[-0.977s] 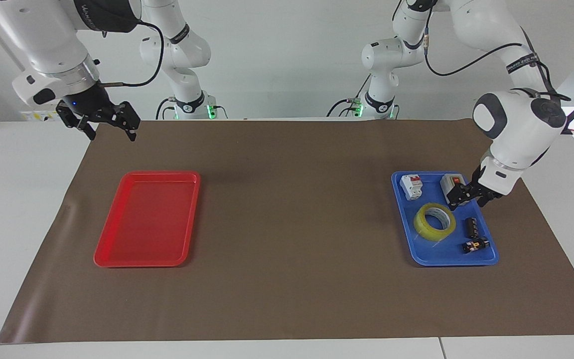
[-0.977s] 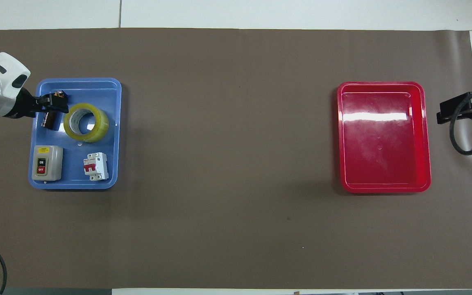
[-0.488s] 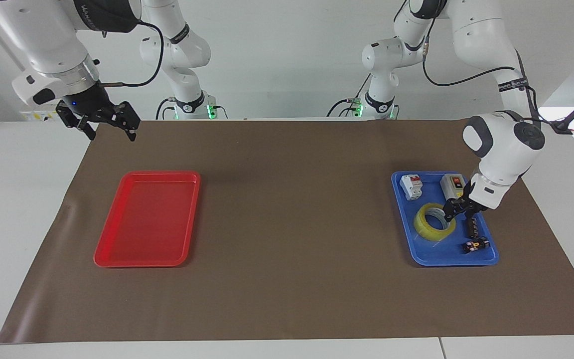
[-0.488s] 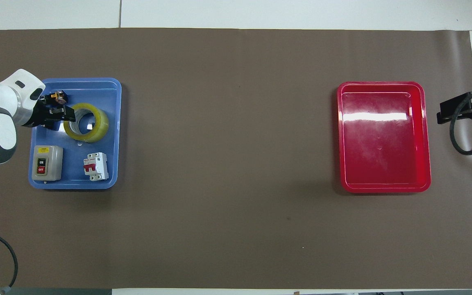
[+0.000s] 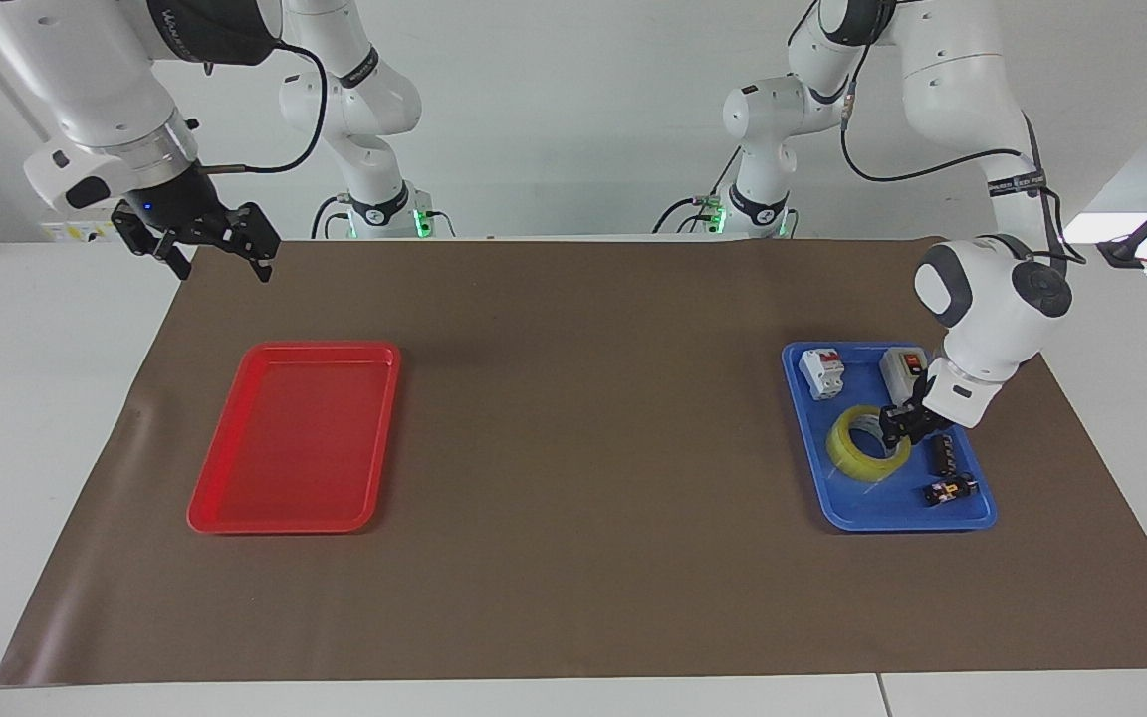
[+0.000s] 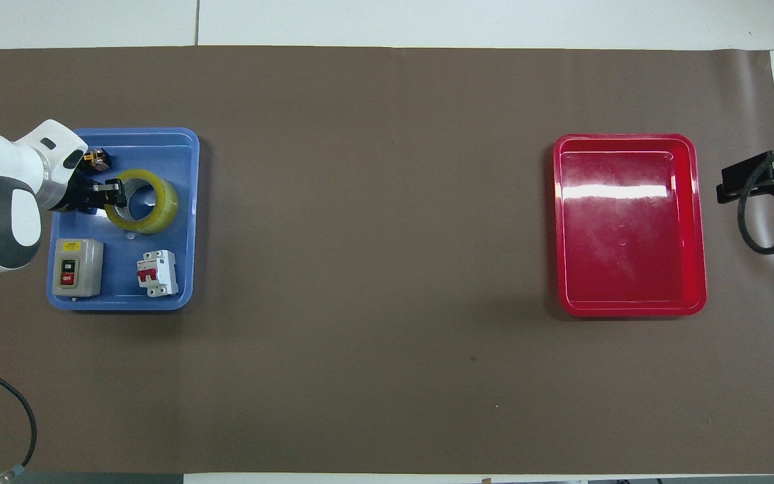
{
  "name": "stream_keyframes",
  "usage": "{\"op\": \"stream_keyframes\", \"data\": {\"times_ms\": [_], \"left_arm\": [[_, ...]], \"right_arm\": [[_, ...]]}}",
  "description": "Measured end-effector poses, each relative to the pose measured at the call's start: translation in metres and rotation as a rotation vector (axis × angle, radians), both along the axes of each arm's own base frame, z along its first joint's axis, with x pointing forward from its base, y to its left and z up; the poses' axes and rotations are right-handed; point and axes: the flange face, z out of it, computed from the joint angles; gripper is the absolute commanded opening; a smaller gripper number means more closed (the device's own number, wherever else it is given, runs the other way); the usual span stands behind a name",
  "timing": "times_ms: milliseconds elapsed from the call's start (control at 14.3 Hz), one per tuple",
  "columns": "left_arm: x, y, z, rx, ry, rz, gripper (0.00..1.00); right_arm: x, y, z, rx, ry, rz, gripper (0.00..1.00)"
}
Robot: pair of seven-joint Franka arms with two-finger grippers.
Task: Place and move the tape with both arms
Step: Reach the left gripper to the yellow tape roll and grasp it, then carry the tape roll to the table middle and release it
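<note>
So, pickup step: tape (image 5: 868, 443) lying flat in blue tray (image 5: 972, 517), left gripper (image 5: 900, 423) at its rim, fingers spread narrow, nothing held. Next guess: straddle ring wall, squeeze. Right gripper (image 5: 197, 238) waits over counter (image 5: 573, 558) corner, fingers wide.

The left hand (image 5: 900, 426) has come down and moved along the blue tray (image 5: 837, 508), from over the small black parts to the rim of the tape (image 5: 862, 450). In the overhead view its tips (image 6: 113, 193) now lie over the tape's (image 6: 152, 212) edge toward the left arm's end of the desk, where before they sat over the small black parts (image 6: 97, 160). The left arm's white wrist (image 5: 992, 304) has swung lower and closer over the tray.
</note>
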Motion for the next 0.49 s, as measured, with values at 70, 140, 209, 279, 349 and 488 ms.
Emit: {"op": "stream_keyframes", "data": {"times_ms": [70, 140, 209, 279, 349, 488], "left_arm": [[0.001, -0.003, 0.002, -0.001, 0.009, -0.003, 0.0], [0.004, -0.007, 0.009, -0.002, 0.023, -0.007, 0.0], [0.009, -0.015, 0.022, -0.004, 0.043, -0.007, 0.0], [0.016, -0.027, 0.041, -0.006, 0.065, 0.005, 0.0], [0.023, -0.046, 0.067, -0.007, 0.092, 0.03, 0.0], [0.031, -0.114, 0.119, -0.001, 0.12, 0.105, 0.0]], "right_arm": [[0.0, 0.0, 0.0, 0.0, 0.0, 0.0, 1.0], [0.0, 0.0, 0.0, 0.0, 0.0, 0.0, 1.0], [0.0, 0.0, 0.0, 0.0, 0.0, 0.0, 1.0], [0.0, 0.0, 0.0, 0.0, 0.0, 0.0, 1.0], [0.0, -0.001, 0.0, 0.0, 0.0, -0.002, 1.0], [0.0, -0.004, 0.0, 0.0, 0.001, -0.008, 1.0]]}}
